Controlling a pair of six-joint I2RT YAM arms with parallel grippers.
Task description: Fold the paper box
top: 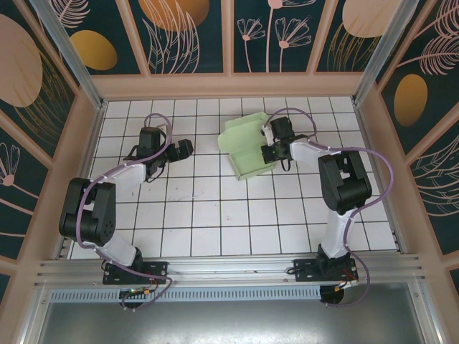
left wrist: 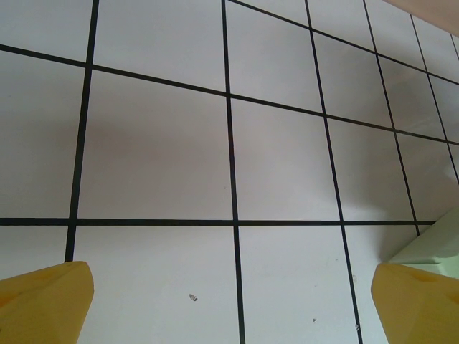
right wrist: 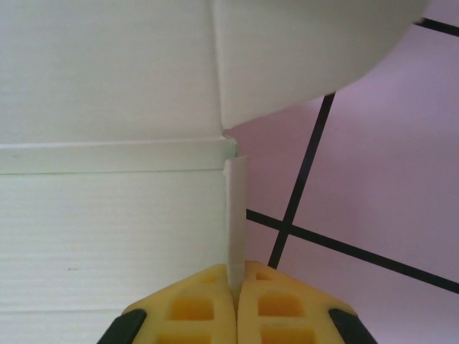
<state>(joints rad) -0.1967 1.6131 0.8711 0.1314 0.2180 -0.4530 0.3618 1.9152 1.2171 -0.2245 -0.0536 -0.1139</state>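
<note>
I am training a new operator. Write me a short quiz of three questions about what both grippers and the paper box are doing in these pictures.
1. True or false: the left gripper holds the paper box.
2. Choose: the right gripper is A) open, touching nothing; B) shut on a thin edge of the paper box; C) shut on nothing.
3. Fill the gap (near/far): in the top view, the paper box lies on the ___ half of the table.
Key: 1 false; 2 B; 3 far.

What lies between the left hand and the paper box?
Bare white tiles lie between the left hand and the paper box, as seen in the top view.
</note>
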